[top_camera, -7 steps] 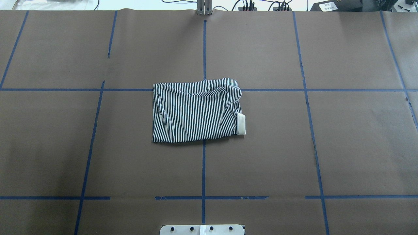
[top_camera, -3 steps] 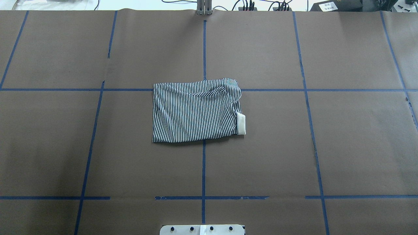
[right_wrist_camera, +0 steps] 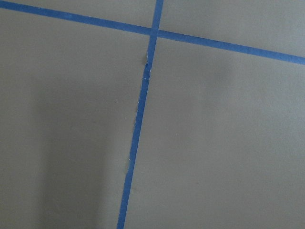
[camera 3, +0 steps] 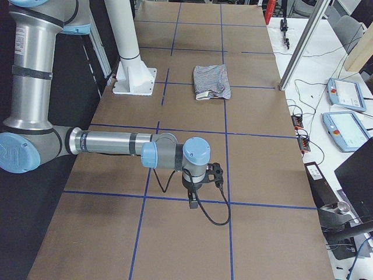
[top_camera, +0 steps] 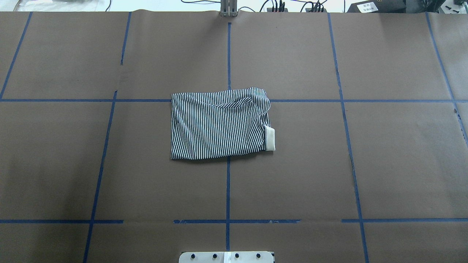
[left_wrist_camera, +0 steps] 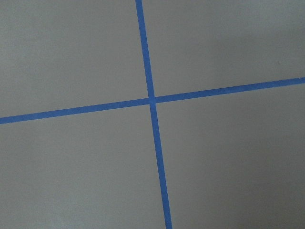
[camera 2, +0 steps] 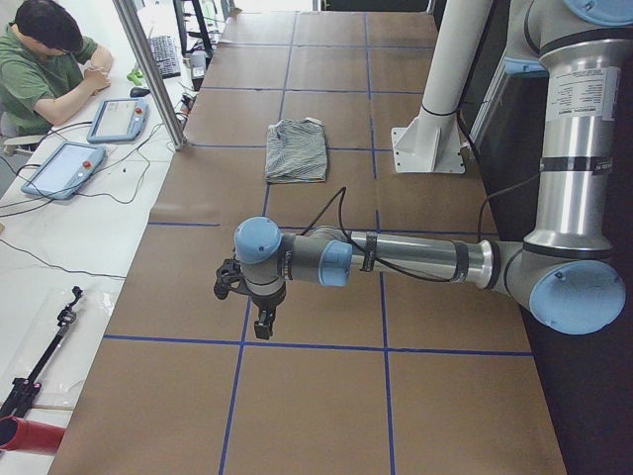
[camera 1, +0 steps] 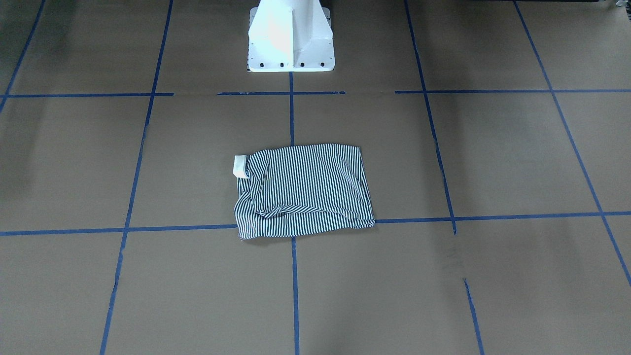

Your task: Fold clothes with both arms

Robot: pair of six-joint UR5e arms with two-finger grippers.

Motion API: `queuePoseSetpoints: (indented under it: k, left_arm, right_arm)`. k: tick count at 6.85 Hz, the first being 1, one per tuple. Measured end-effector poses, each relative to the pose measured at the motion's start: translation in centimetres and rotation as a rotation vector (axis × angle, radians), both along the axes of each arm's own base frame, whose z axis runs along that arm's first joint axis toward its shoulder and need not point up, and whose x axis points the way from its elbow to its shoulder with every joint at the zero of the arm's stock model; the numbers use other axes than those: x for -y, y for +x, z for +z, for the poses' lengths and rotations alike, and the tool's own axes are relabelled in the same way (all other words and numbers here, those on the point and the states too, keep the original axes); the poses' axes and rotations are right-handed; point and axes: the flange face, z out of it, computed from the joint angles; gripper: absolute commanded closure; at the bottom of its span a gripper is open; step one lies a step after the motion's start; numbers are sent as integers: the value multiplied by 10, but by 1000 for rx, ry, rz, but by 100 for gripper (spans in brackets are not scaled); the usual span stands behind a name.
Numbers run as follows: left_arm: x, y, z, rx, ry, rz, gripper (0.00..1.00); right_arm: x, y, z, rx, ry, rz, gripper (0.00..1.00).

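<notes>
**Navy-and-white polo shirt (top_camera: 219,124) folded at mid-table**

Over the table's left end the left gripper (camera 2: 261,325) hangs above brown paper (top_camera: 73,164), well apart from the shirt. Its opening cannot be told. The shirt lies as a folded rectangle on a crossing of blue tape (top_camera: 227,190), its cream collar (top_camera: 270,138) jutting from the right edge. The right gripper (camera 3: 193,201) hangs over the opposite end, its grip equally unclear.

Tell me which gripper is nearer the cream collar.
Right, likely. The cream collar sticks out of the shirt toward the robot's right; the right gripper hangs far out on that side, the left gripper far out opposite.
</notes>
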Motion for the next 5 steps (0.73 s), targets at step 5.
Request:
queuePoseSetpoints:
  k: [5]
  left_arm:
    - [1, -4, -5, 53, 19, -9, 0]
  right_arm:
    - [0, 0, -1, 3, 3, 0, 0]
